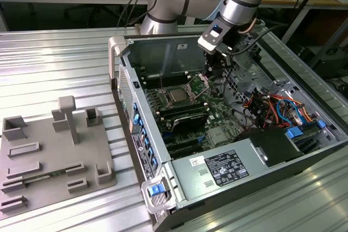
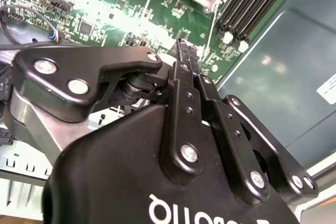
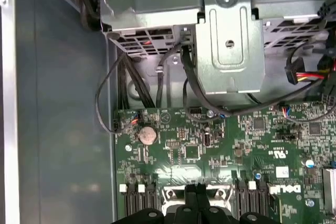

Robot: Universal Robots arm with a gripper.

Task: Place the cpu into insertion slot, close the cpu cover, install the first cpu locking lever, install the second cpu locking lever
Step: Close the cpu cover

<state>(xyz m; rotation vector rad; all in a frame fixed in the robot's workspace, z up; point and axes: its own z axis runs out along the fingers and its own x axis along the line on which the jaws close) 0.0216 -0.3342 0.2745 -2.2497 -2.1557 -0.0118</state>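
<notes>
While I hang inside the open computer case (image 1: 157, 52), my gripper (image 2: 180, 51) has its jaws drawn tight together, and I can see nothing held between them. In the exterior view the cpu (image 1: 176, 95) lies flat in the insertion slot (image 1: 167, 100) on the green motherboard (image 1: 216, 114), with the silvery cpu cover (image 1: 199, 83) just beside it, near my fingertips.

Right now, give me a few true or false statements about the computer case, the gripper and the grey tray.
The computer case lies open. True.
The grey tray sits on the exterior view's right of the case. False: it is on the left.
A round coin cell sits on the green motherboard. True.
The gripper hangs over the power supply. False: it is over the motherboard, farther back in the case.
</notes>
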